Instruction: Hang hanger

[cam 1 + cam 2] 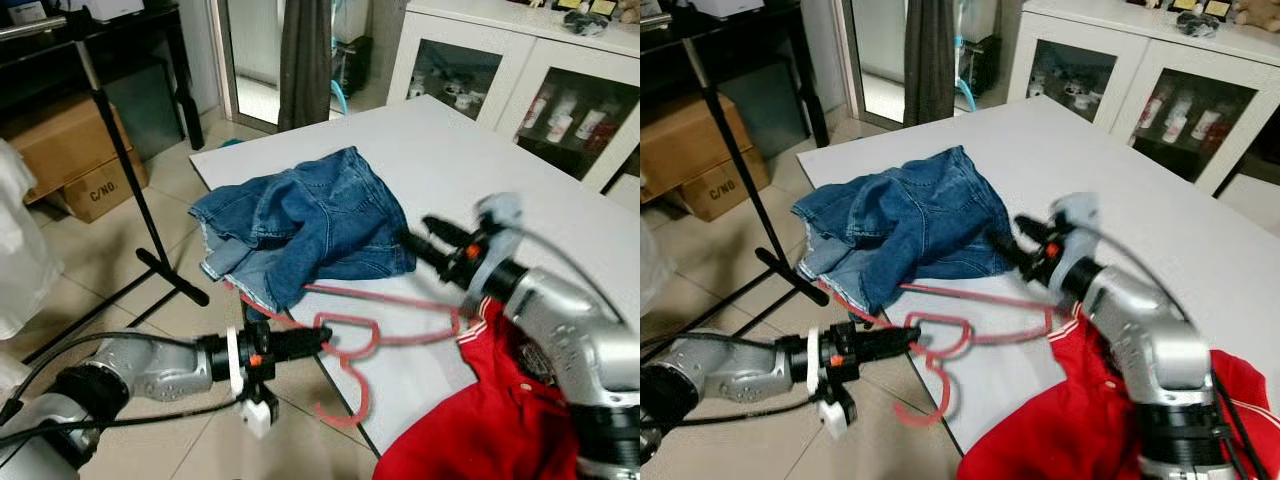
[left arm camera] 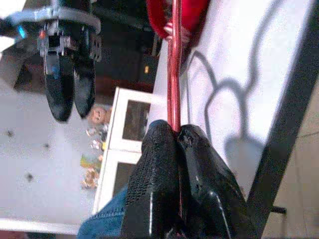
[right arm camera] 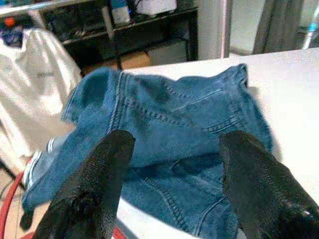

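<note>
Red hanger (image 1: 385,315) pinched by closed left gripper (image 1: 322,338) at table (image 1: 560,215) edge; right gripper (image 1: 412,240) held wide open, empty, beside jeans (image 1: 305,220).

This looks like a room in a lived-in home. A white table (image 1: 560,215) stands on beige tiled floor (image 1: 110,255), strewn with blue jeans (image 1: 310,220) and a red shirt (image 1: 480,420). Behind it a white glass-door cabinet (image 1: 520,70) holds bottles and knick-knacks. Cardboard boxes (image 1: 75,150) sit under a black shelf (image 1: 95,30), beside a doorway with a dark curtain (image 1: 305,60).
</note>
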Available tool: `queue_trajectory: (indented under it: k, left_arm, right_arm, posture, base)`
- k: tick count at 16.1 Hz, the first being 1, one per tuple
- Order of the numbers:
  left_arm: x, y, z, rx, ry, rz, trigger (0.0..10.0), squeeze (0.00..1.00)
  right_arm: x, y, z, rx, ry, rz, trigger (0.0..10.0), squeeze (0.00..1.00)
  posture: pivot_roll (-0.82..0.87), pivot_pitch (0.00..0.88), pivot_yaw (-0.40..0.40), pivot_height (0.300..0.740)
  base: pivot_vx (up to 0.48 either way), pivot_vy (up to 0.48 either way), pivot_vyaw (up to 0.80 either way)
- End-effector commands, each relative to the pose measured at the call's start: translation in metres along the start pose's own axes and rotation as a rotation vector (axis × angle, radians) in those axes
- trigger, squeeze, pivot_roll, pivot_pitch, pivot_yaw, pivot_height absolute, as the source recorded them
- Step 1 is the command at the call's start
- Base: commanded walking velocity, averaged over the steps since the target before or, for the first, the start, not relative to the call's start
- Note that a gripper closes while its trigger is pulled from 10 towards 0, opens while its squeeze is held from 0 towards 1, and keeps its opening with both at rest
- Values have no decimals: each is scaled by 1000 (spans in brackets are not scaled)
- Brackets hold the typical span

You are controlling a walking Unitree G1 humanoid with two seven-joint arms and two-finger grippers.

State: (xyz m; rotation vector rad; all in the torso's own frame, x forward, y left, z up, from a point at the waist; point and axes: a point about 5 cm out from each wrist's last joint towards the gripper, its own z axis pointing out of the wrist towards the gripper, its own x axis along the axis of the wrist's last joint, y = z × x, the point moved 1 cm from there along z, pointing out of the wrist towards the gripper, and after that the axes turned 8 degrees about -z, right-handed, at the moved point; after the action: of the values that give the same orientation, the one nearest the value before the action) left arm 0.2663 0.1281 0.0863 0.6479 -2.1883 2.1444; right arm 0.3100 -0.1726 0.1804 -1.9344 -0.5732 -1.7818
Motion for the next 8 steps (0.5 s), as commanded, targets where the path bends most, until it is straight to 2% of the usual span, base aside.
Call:
queue_trajectory:
  k: [1,3,4,5,7,8]
  left_arm:
    - [-1,-9,4,26,9,-23,0,0]
    - [0,-16,10,78,20,-117,0,0]
    - [1,-21,13,105,31,-172,0,0]
    - [2,-25,16,124,44,-203,0,0]
    - [5,-32,23,116,77,-264,0,0]
    - [8,-34,26,91,93,-309,0,0]
  right_arm:
    - [5,7,-5,-39,12,-7,10000,0]
    - [8,11,-13,-71,3,-75,10000,0]
    - [11,12,-17,-74,-3,-153,10000,0]
    - [14,13,-20,-78,-1,-193,10000,0]
    - [29,18,-25,-122,39,-324,10000,0]
    - [46,20,-30,-142,96,-413,10000,0]
  posture:
    - [77,75,-25,740]
    - [74,76,-27,740]
    - [71,78,-27,740]
    - [70,78,-28,740]
    - [65,79,-27,740]
    - [64,78,-27,740]
  base:
    - [0,0,0]
    - [0,0,0]
    - [0,0,0]
    - [0,0,0]
    - [0,0,0]
    - [0,0,0]
